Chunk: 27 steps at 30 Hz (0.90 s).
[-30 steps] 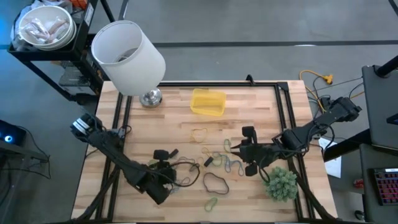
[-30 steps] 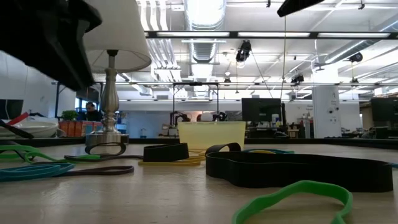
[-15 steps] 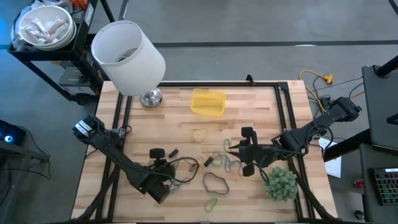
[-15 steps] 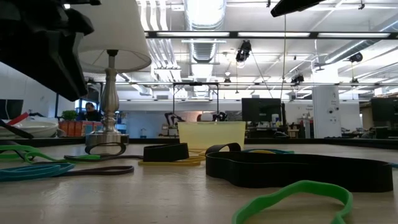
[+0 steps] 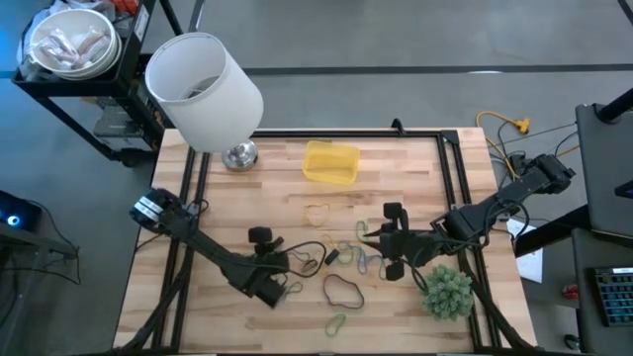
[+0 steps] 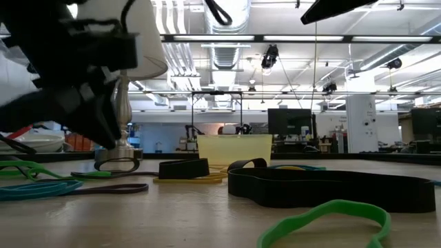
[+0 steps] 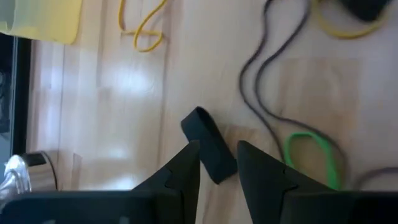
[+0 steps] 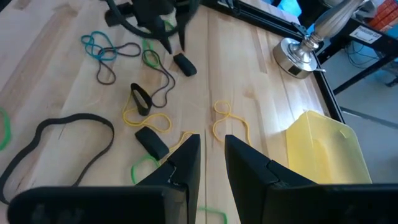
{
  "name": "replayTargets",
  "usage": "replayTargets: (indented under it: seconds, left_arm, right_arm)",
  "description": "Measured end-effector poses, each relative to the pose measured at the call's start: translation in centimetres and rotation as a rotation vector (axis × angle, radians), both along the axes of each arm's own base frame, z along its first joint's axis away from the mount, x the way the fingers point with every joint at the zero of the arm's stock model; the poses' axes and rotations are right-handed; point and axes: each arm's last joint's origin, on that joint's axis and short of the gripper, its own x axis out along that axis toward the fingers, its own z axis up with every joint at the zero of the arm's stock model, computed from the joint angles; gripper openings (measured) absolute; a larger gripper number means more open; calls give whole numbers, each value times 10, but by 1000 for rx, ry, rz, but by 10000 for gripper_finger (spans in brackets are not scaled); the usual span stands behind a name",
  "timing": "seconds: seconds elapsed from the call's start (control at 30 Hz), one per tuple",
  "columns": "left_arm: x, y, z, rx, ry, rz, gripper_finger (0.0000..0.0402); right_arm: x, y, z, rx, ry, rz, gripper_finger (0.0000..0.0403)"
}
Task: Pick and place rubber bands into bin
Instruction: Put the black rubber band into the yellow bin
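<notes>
**Left claw hovering over a short black band**

The left gripper [image 7: 217, 163] is hanging near the middle of the table [image 5: 415, 168] with its two fingers slightly apart, a narrow gap showing between them, and they are gripping nothing. A short, thick black rubber band [image 7: 209, 144] is lying on the wood right at the fingertips, its near end sitting in that gap. A green loop [image 7: 310, 158] is lying just to its right, and a thin dark loop [image 7: 273, 74] is trailing past both.

The right gripper [image 5: 394, 240] is waiting to the right of the scatter, its fingers parted by a small gap and empty.

The rubber bands [image 5: 346, 259] are spreading across the middle and near part of the table between the two grippers: a large black loop [image 5: 342, 289], a green one [image 5: 337, 321] nearest the front edge, and a tan one [image 5: 316, 213] farther back. The yellow bin [image 5: 330, 161] is sitting at the far edge, well apart from both grippers, with a lamp [image 5: 203, 91] to its left. No band can be made out inside the bin.
</notes>
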Motion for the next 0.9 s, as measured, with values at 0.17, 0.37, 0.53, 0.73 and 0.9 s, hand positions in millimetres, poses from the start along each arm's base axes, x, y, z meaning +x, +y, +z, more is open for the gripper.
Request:
replayTargets:
  seconds: [0.17,0.37,0.53,0.73,0.9]
  left_arm:
    - [1,6,-8,14,22,19,90]
    - [-1,10,-12,35,17,24,90]
    - [2,9,-15,20,-19,23,90]
    - [5,8,-16,5,-49,22,90]
    - [3,10,-18,11,-41,24,90]
  right_arm:
    - [0,0,0,1,1,1,68]
    - [0,0,0,3,0,0,68]
    - [0,0,0,4,-1,1,68]
    - [0,1,0,5,-4,1,68]
    - [0,1,-2,6,-7,3,68]
